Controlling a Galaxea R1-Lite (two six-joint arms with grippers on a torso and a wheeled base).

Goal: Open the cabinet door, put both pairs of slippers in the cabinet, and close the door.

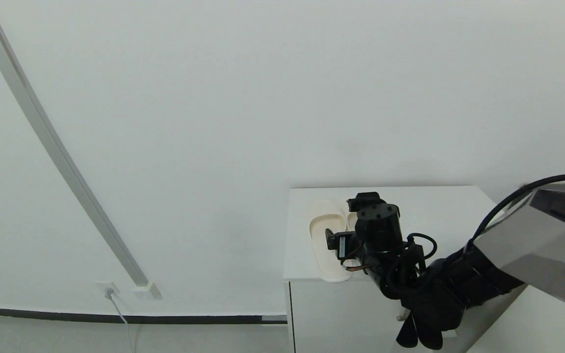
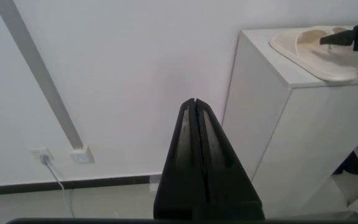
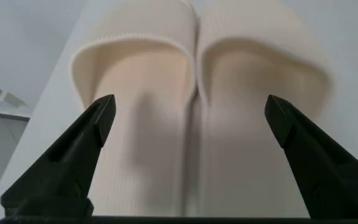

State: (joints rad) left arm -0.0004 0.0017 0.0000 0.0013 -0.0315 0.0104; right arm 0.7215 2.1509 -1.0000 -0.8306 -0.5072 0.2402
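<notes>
A pair of cream slippers (image 1: 324, 240) lies side by side on top of the white cabinet (image 1: 439, 206), near its left edge. My right gripper (image 3: 191, 115) is open just above the pair (image 3: 197, 124), one finger over each slipper, touching neither. In the left wrist view its dark fingertip (image 2: 344, 37) hovers over the slippers (image 2: 312, 50). My left gripper (image 2: 194, 124) is shut on nothing, well to the left of the cabinet's side wall (image 2: 260, 118).
A grey strip (image 1: 57, 147) runs slantwise down the white wall to a socket (image 1: 108, 289) with a plugged-in cable. A black skirting line (image 1: 115, 317) marks the floor. Open floor lies left of the cabinet.
</notes>
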